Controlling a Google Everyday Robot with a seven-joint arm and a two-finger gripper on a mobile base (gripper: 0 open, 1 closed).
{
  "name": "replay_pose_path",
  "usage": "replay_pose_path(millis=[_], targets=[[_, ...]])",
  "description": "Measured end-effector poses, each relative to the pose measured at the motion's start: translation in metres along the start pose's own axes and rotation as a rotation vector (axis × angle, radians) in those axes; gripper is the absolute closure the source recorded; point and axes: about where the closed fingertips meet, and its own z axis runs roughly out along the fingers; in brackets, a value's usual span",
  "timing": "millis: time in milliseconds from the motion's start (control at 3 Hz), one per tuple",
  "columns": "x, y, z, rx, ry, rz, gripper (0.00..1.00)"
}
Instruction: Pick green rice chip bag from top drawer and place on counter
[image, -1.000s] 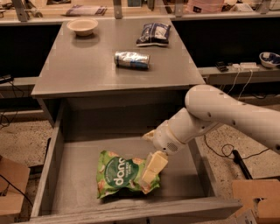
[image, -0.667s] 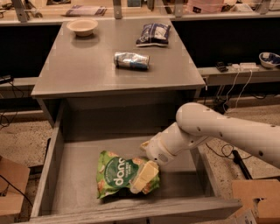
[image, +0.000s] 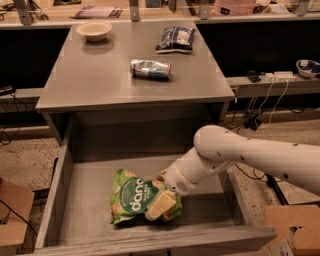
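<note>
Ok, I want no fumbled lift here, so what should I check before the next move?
1. Top drawer pulled open: ok.
2. Gripper down on the green rice chip bag, at its right end: ok.
3. Grasp secure: cannot tell.
4. Bag lying away from the drawer's side walls: ok.
5. Bare counter surface near the front edge, ahead of the can, bowl and blue-and-white bag: ok.
</note>
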Motion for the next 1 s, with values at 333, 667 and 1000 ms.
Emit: replay_pose_path(millis=[333, 667, 1000], targets=[[-0.002, 0.001, -0.003, 0.0, 0.0, 0.0, 0.58], [-0.011, 0.004, -0.02, 0.043, 0.016, -0.008, 0.81], [-0.028, 0.0, -0.063, 0.126, -0.009, -0.03, 1.0]])
